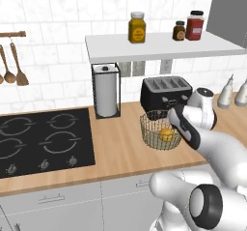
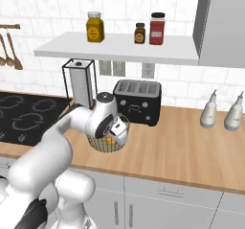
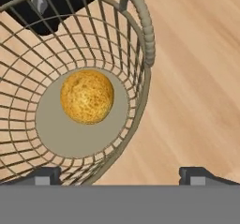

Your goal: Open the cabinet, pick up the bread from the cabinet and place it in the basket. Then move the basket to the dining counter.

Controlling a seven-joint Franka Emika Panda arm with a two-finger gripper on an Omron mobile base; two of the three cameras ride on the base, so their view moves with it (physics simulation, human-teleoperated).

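While I hover, bread sits in basket.
Gripper jaws apart, straddling the basket's rim, just before the toaster.

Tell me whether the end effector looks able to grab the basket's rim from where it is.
Probably yes: the open end effector hangs just above the basket, fingertips straddling the rim, nothing between; the bread lies clear.

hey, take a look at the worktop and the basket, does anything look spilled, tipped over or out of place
Nothing stands out. The bread lies on the floor of the upright basket, which stands on the wooden worktop in front of the toaster. The open gripper hovers over the basket's rim.
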